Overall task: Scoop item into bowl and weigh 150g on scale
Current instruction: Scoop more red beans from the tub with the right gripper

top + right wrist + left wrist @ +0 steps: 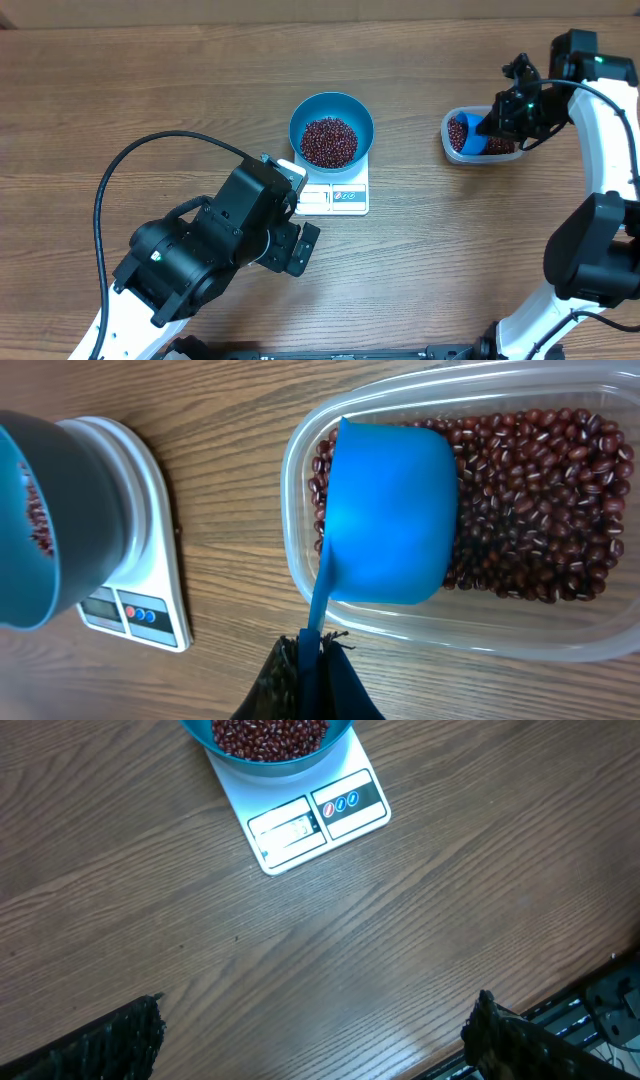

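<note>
right tool [308,660] is pinching the thin handle of the scoop [390,510] in the tub [560,635], left tool [315,1040] is hanging wide open. beans [328,141] are sitting in the bowl [299,113] on the scale [349,197]; loose, light, probably spilling easily.

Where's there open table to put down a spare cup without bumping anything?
Bare wood: the stretch left of the bowl, past the left arm; the gap between scale and tub; the near strip between scale and right arm. Crowded at the tub, where the right gripper holds the scoop.
</note>
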`<state>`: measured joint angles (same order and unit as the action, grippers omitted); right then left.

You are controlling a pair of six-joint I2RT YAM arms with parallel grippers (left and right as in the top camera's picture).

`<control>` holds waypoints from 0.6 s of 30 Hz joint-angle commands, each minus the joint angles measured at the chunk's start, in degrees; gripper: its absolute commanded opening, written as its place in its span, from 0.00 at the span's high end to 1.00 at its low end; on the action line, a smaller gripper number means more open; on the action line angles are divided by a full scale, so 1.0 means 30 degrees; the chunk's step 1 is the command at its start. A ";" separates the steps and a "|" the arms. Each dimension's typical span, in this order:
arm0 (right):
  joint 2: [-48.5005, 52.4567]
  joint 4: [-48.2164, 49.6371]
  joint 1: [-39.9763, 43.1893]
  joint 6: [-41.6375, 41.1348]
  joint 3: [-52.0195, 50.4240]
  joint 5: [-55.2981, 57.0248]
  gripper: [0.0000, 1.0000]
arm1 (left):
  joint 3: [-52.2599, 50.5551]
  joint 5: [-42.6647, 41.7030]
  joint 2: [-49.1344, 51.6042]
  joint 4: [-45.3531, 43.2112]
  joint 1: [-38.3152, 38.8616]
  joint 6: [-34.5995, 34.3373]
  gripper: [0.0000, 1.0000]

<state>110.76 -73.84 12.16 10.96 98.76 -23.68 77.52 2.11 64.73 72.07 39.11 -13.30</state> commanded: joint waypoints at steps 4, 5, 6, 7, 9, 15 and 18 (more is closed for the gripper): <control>0.0051 -0.0342 0.0692 0.0386 -0.0015 -0.1770 0.96 | 0.0233 -0.0066 -0.0080 -0.0022 -0.0029 0.0299 0.00; 0.0051 -0.0364 0.0801 0.0386 -0.0015 -0.1763 0.96 | 0.0240 -0.0066 -0.0080 -0.0022 -0.0029 0.0299 0.00; 0.0051 -0.0430 0.0962 0.0393 -0.0015 -0.1770 0.96 | 0.0233 -0.0066 -0.0080 -0.0022 -0.0029 0.0299 0.00; 0.0051 -0.0474 0.1122 0.0393 -0.0015 -0.1778 0.96 | 0.0240 -0.0066 -0.0080 -0.0022 -0.0029 0.0299 0.00; 0.0051 -0.0539 0.1348 0.0393 -0.0015 -0.1785 0.96 | 0.0240 -0.0066 -0.0080 -0.0022 -0.0029 0.0299 0.01; 0.0051 -0.0765 0.1851 0.0860 -0.0029 -0.2025 0.96 | 0.0240 -0.0066 -0.0080 -0.0022 -0.0029 0.0299 0.01; 0.0051 -0.0794 0.2047 0.1042 -0.0029 -0.2455 0.96 | 0.0240 -0.0066 -0.0080 -0.0022 -0.0029 0.0299 0.01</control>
<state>111.02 -76.07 17.65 12.51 98.76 -27.86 77.52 2.11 64.73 72.07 39.11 -13.30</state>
